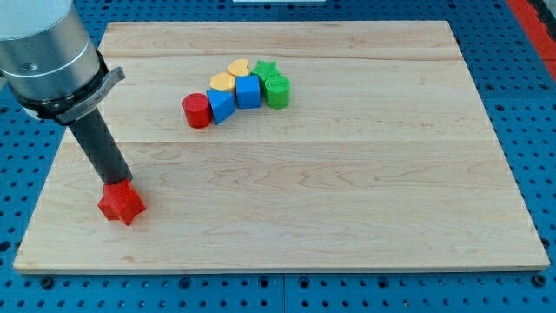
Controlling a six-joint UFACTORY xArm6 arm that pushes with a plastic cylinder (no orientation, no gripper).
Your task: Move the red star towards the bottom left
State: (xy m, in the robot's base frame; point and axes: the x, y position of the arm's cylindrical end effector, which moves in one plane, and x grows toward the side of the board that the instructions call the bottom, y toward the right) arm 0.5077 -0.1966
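The red star (121, 204) lies on the wooden board (287, 174) near its lower left corner. My tip (116, 181) stands right at the star's top edge, touching or almost touching it, with the dark rod rising up and to the left into the grey arm body. The other blocks sit in a tight cluster at the board's upper middle, well away from the tip.
The cluster holds a red cylinder (197, 110), a blue triangle (221, 106), a blue cube (248, 91), a yellow hexagon (222, 83), a yellow heart (239, 67), a green star (265, 69) and a green cylinder (276, 90). A blue pegboard surrounds the board.
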